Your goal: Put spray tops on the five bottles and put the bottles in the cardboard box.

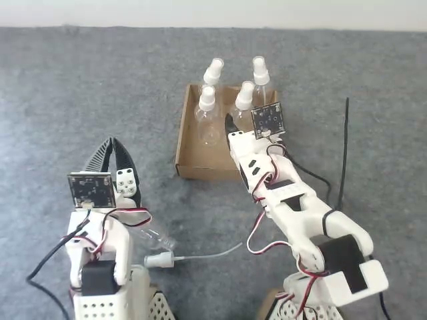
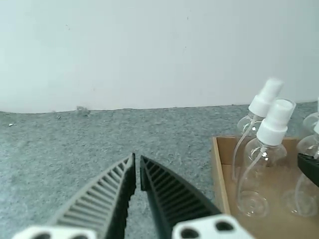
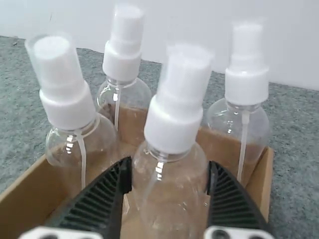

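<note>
The cardboard box (image 1: 181,143) sits on the grey carpet with several capped clear bottles standing in it. My right gripper (image 1: 237,122) is over the box's near side, partly open around the near-right bottle (image 3: 169,174), a finger (image 3: 107,199) on each side. The other bottles (image 3: 70,144) stand behind and beside it. My left gripper (image 1: 113,145) is shut and empty, hovering left of the box (image 2: 219,169). An uncapped bottle (image 1: 157,237) lies by the left arm's base. A loose spray top (image 1: 159,260) with its long tube lies next to it.
A thin black cable (image 1: 343,147) runs along the carpet right of the right arm. A white wall (image 2: 149,50) closes off the far edge of the carpet. Open carpet lies left of the box and between the arms.
</note>
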